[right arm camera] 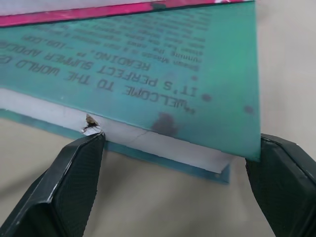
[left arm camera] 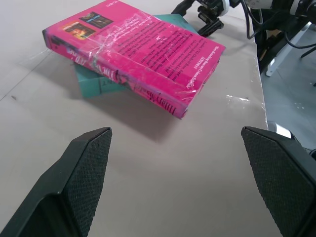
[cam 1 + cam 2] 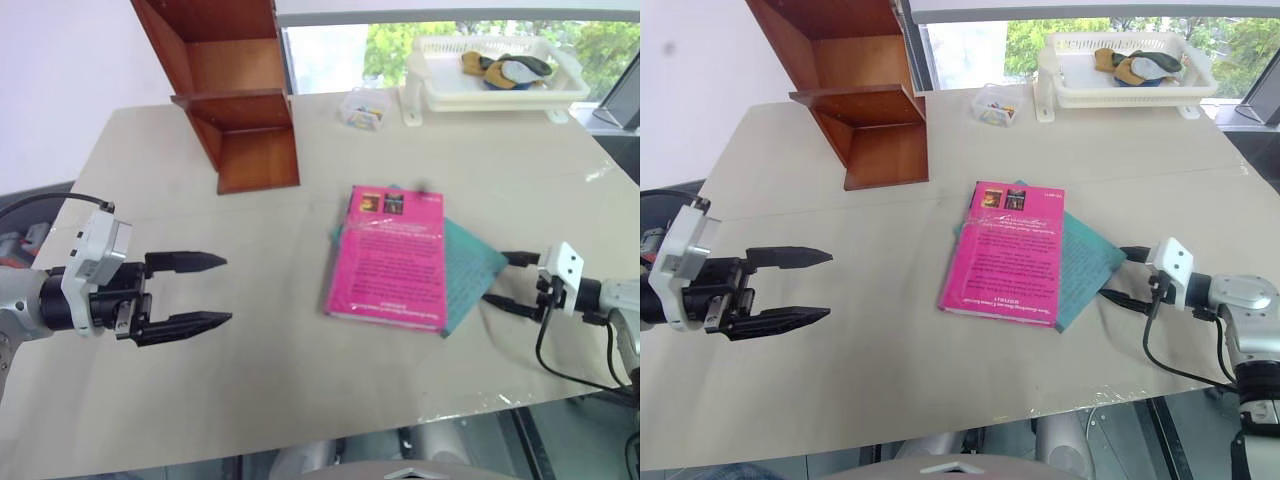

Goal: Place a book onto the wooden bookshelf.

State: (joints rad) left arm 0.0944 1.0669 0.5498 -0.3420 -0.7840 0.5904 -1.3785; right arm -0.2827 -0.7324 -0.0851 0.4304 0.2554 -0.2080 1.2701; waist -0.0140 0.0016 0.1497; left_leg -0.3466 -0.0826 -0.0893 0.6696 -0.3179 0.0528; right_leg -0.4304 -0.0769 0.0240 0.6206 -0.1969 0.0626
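On the beige table [image 3: 200, 400] the pink book [image 3: 388, 262] lies flat on top of a thinner teal book [image 3: 470, 270], which pokes out from under it on the robot's right. Left of the pink book, well apart from it, the left gripper [image 3: 215, 290] hovers with fingers spread wide, holding nothing. Right gripper [image 3: 503, 280] sits right at the teal book's edge, jaws apart with one fingertip [image 1: 81, 163] close to its page edge, not clamped. Beyond the pink book, toward the left, stands the wooden bookshelf [image 3: 235, 95]; further right is a white plastic tray [image 3: 500, 85].
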